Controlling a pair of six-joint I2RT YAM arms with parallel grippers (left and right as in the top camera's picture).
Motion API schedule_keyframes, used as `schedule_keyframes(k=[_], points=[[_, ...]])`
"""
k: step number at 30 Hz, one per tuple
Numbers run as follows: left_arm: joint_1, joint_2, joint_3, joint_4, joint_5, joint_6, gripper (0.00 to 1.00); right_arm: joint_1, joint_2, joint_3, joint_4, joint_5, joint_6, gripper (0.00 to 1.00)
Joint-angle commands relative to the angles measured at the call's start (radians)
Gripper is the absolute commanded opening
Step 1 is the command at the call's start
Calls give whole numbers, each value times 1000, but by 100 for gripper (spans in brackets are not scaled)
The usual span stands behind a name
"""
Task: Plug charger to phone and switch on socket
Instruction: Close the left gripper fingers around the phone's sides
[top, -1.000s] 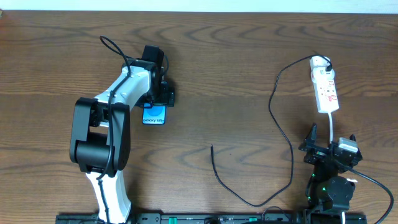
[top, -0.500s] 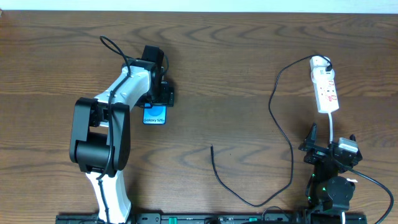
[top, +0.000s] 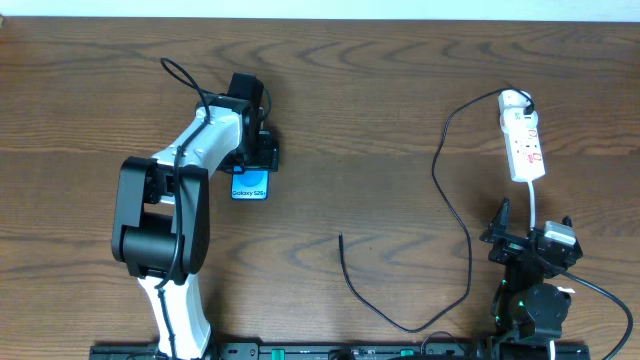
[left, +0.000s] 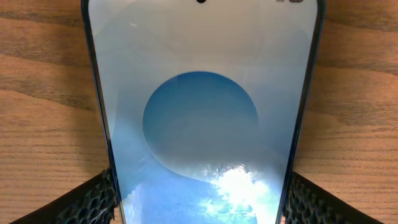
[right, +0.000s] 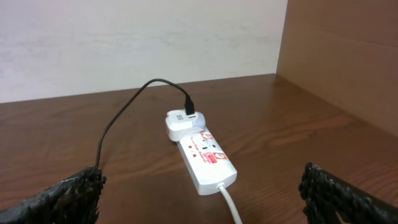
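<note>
The phone (top: 250, 186) lies flat at the left of the table, its blue screen up; it fills the left wrist view (left: 199, 124). My left gripper (top: 256, 160) is shut on the phone's two long edges (left: 199, 202). The charger cable (top: 467, 250) loops across the right half, and its free plug tip (top: 341, 238) lies on the wood, apart from the phone. The cable's other end enters the white plug head (right: 180, 123) on the socket (top: 525, 145). My right gripper (top: 530, 235) is open and empty, just short of the socket (right: 205, 158).
The socket's white cord (top: 538, 205) runs from the strip toward my right gripper. A pale wall (right: 137, 43) rises behind the table's far edge. A brown panel (right: 348, 56) stands at the right.
The phone has shifted very slightly to the right in my left gripper. The right arm, the cable and the socket have not moved.
</note>
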Motion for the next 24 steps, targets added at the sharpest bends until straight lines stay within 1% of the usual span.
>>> schedule_keyframes(k=[1, 8, 15, 17, 19, 20, 24], points=[[1, 28, -15, 0, 9, 3, 81, -6, -8, -1, -3, 9, 14, 99], [1, 28, -15, -3, 9, 3, 72, -6, -8, -1, -3, 9, 14, 99], [1, 28, -15, -3, 9, 3, 69, -6, -8, -1, -3, 9, 14, 99], [1, 28, -15, -3, 9, 3, 67, -6, -8, -1, -3, 9, 14, 99], [1, 28, -15, -3, 9, 3, 62, -6, -8, -1, -3, 9, 14, 99], [1, 28, -15, -3, 9, 3, 59, -6, -8, -1, -3, 9, 14, 99], [1, 28, -15, -3, 9, 3, 40, -6, -8, -1, -3, 9, 14, 99]])
